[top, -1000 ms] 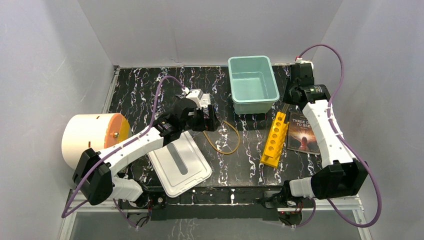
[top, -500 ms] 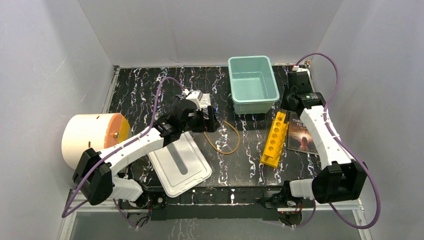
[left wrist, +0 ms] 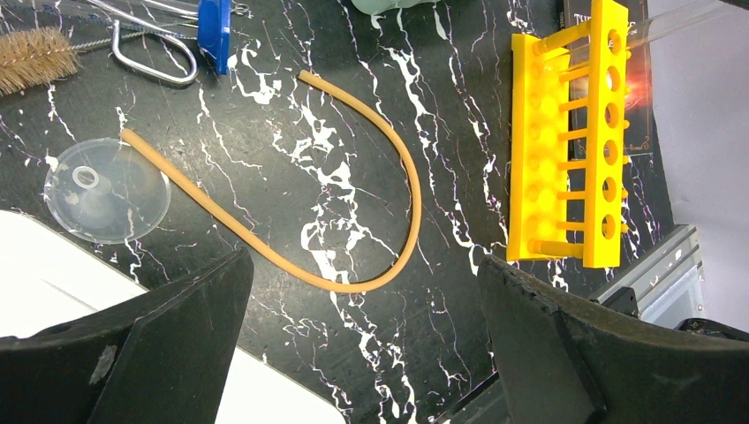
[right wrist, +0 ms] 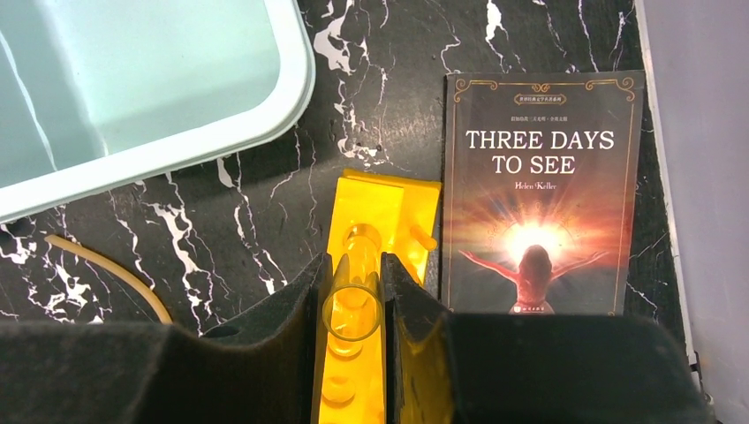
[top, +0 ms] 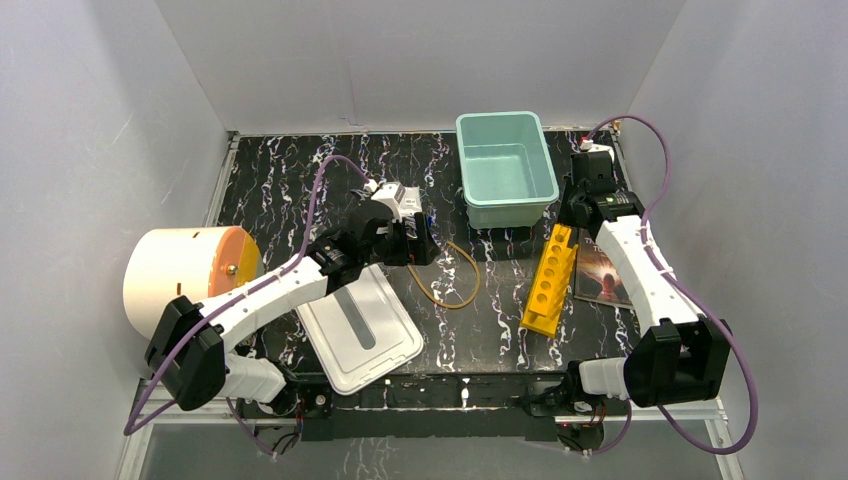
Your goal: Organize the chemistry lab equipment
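My right gripper (right wrist: 353, 283) is shut on a clear glass test tube (right wrist: 353, 309), held upright over the far end of the yellow rack (right wrist: 380, 212) (top: 550, 280). My left gripper (left wrist: 362, 336) is open and hangs above the amber tubing loop (left wrist: 413, 190) (top: 455, 280) with nothing between its fingers. In the left wrist view a clear funnel (left wrist: 106, 190) lies at one end of the tubing. Beyond it lie a tan-bristled brush (left wrist: 31, 57), thin metal tongs (left wrist: 150, 53) and a small blue piece (left wrist: 214, 22).
A teal bin (top: 470, 170) stands at the back, just left of the rack's far end. A dark-covered book (right wrist: 539, 194) lies right of the rack. A white lid (top: 360, 325) lies near the left arm, and a big cream cylinder (top: 180, 275) at the far left.
The right gripper has come down a little, still above the rack's far end, with the tube in it. The left arm has barely moved.
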Motion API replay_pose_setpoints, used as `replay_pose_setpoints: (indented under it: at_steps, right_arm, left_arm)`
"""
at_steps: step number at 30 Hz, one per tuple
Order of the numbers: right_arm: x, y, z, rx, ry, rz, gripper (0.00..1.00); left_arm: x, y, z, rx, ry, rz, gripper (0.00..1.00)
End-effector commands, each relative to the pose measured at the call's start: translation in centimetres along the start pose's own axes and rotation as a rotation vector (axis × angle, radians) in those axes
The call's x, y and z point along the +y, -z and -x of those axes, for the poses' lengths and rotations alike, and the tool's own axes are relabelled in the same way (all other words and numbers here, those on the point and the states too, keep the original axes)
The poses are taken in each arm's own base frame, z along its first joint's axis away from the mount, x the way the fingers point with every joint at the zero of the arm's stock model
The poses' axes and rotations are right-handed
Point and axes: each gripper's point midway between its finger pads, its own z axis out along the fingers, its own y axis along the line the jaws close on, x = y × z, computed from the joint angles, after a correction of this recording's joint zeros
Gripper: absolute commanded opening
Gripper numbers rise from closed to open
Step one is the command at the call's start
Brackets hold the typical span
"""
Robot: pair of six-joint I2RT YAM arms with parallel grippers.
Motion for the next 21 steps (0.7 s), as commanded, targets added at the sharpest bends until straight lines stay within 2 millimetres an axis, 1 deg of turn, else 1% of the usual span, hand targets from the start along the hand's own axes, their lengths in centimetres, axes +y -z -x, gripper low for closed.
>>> replay_pose_setpoints:
  at_steps: [1,4,8,14,16,18,21]
  right_arm:
    - [0.0,-0.1,0.5,-0.041,-0.026,0.009,0.29]
    - [-0.1,-0.3,0.0,-0.021,-0.035,-0.001,0.29]
    - [-0.5,-0.7,-0.2,0.007,-0.038,-0.034,0.30]
    - [-0.5,-1.0,-0.1,0.005,-0.036,-0.041,0.32]
    - [-0.6,-0.7,0.0,-0.011,-0.036,-0.036,0.33]
    - [-0.5,-0.7,-0.3,-0.020,-0.032,-0.025,0.37]
    - [-0.2,-0.6,-0.6,-0.020,-0.029,-0.002,0.46]
  left_arm:
    - [-0.2,0.9,1.1,-0.044,0.013,-0.007,0.98]
    - [-0.6,1.1,1.6,-0.048,0.012,-0.016,0.98]
    - [-0.9,1.6,2.2,-0.068,0.012,-0.021,0.98]
    - [-0.8,2.0,2.4,-0.080,0.020,-0.019,0.98]
    - [-0.8,2.0,2.3,-0.082,0.025,-0.023,0.98]
    - [-0.8,2.0,2.2,-0.083,0.026,-0.024,0.98]
    - [-0.8,2.0,2.3,-0.084,0.028,-0.022,0.98]
